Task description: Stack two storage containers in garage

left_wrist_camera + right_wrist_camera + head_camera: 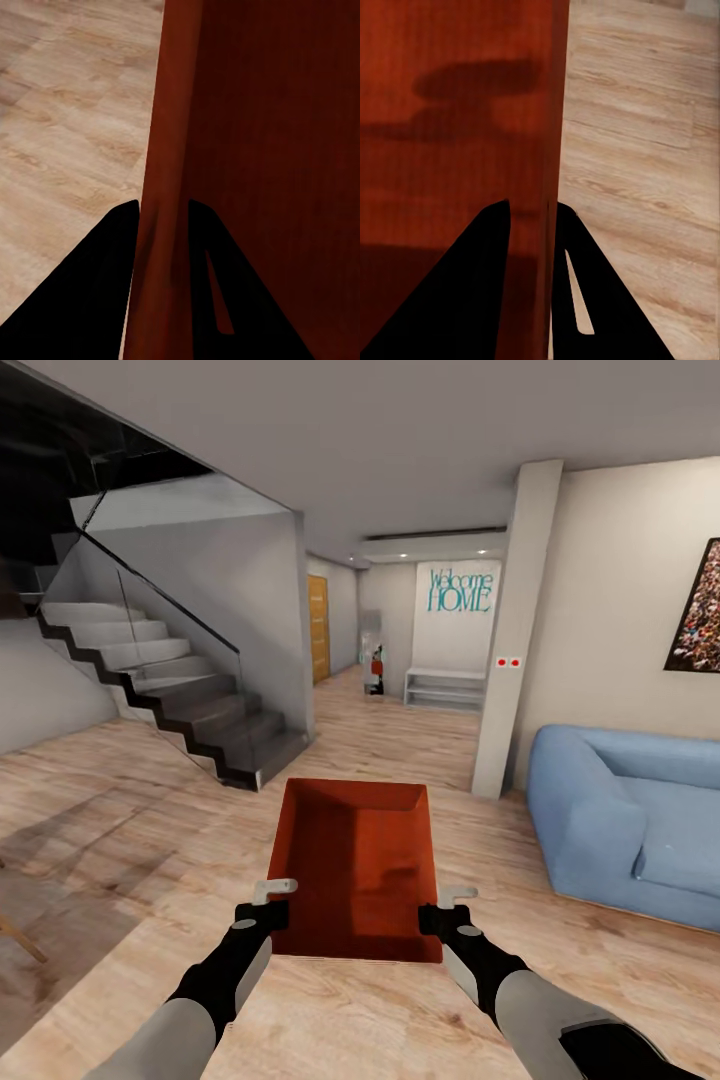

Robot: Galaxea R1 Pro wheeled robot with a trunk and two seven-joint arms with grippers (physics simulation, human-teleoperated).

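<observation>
While carried over living-room wood floor (120, 840): one storage container (355, 870), left end effector (272, 902) and right end effector (445, 908) each clamped on a side wall. Risk: thin-wall slip, apparently; sofa (630, 820) near right.

The storage container (355, 870) in the middle of the picture is orange-red, darker inside. The floor (400, 1020) is light brown wood planks. The sofa (625, 820) at the right is soft blue. The stairs (170, 690) at the upper left are grey. The door (318, 628) far back is yellow-brown. Both grippers, left (268, 905) and right (445, 910), are black.
</observation>
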